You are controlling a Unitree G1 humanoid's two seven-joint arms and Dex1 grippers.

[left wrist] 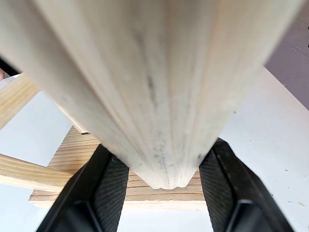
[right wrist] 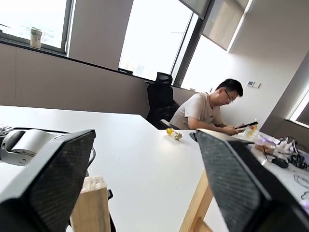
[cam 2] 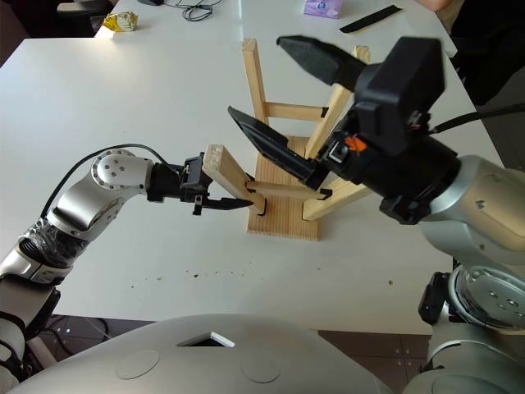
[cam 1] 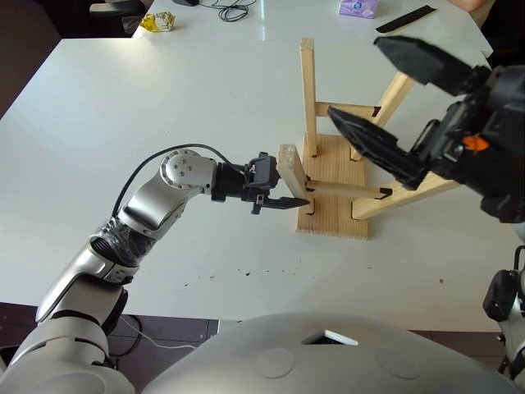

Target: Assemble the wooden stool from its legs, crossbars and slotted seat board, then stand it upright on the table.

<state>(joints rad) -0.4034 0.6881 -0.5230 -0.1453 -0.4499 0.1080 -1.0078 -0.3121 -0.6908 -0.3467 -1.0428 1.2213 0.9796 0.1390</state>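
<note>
The stool assembly stands inverted on the white bench (cam 1: 164,98), right of centre. The slotted seat board (cam 1: 328,215) lies flat on the bench surface with four legs pointing up from it.

Leg positions:
- The far-left leg (cam 1: 308,90) stands upright.
- The near-left leg (cam 1: 289,162) tilts slightly toward the robot's left.
- The far-right leg (cam 1: 395,92) and near-right leg (cam 1: 406,195) both lean outward to the robot's right, the near one much lower.

One crossbar (cam 1: 349,109) spans the two far legs. A second crossbar (cam 1: 344,190) spans the two near legs.

The left hand (cam 1: 294,195) is clamped on the near-left leg just above the seat board. In the left wrist view its two black fingers (left wrist: 108,186) press against opposite faces of the wood.

The right hand (cam 1: 354,80) is held above the stool, over the far crossbar, with its fingers spread wide apart and touching nothing.

At the far edge of the bench lie a yellow wrapper (cam 1: 157,21), cables (cam 1: 234,10), a purple packet (cam 1: 358,8) and a black strip (cam 1: 406,18). Dark specks (cam 1: 246,271) mark the near side of the bench.
</note>
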